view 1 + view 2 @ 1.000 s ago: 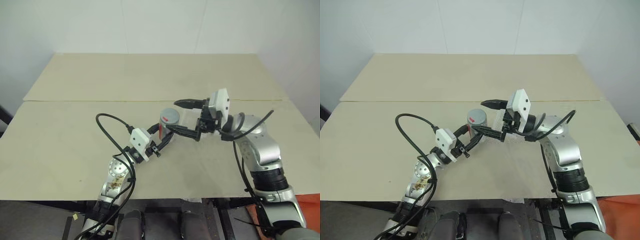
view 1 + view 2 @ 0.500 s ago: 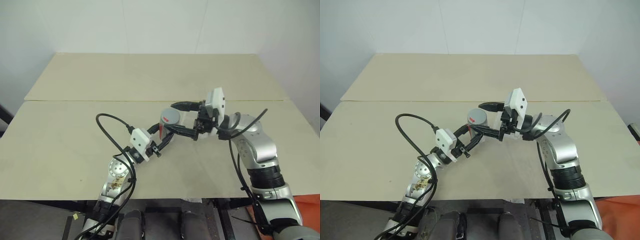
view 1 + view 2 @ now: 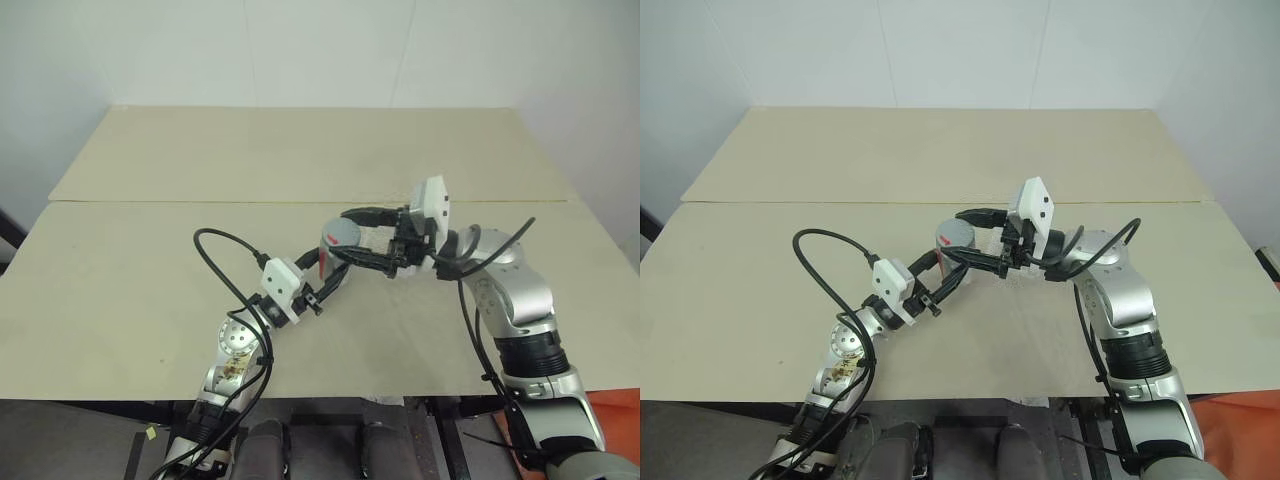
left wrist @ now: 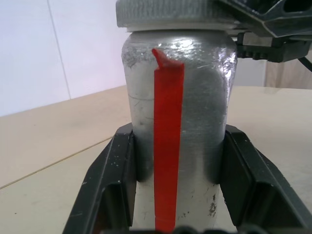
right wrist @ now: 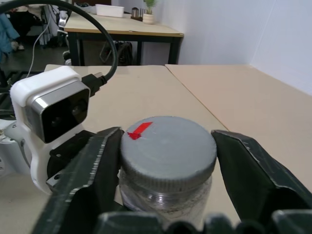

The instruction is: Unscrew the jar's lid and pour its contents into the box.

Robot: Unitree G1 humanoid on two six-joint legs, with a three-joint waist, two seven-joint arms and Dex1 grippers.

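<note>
The jar [image 4: 178, 122], silvery-clear with a red vertical stripe, stands upright a little above the table. My left gripper [image 3: 328, 272] is shut on its body, one finger [image 4: 109, 185] on each side. The round grey lid [image 5: 168, 146] sits on top of the jar, with a small red mark on it. My right gripper [image 3: 341, 234] reaches in level from the right and is shut on the lid [image 3: 340, 232], a finger [image 5: 95, 165] pressed to each side of its rim. The contents do not show through the jar wall. The box is partly hidden behind the right gripper.
The beige table [image 3: 150, 260] spreads wide on all sides, with a seam [image 3: 200, 202] running across it behind the grippers. A black cable [image 3: 215, 245] loops up from my left wrist. The left wrist camera housing [image 5: 53, 109] sits close beside the jar.
My right gripper's fingers, wide apart a second ago, have closed onto the lid. The left gripper and the jar have stayed put.
</note>
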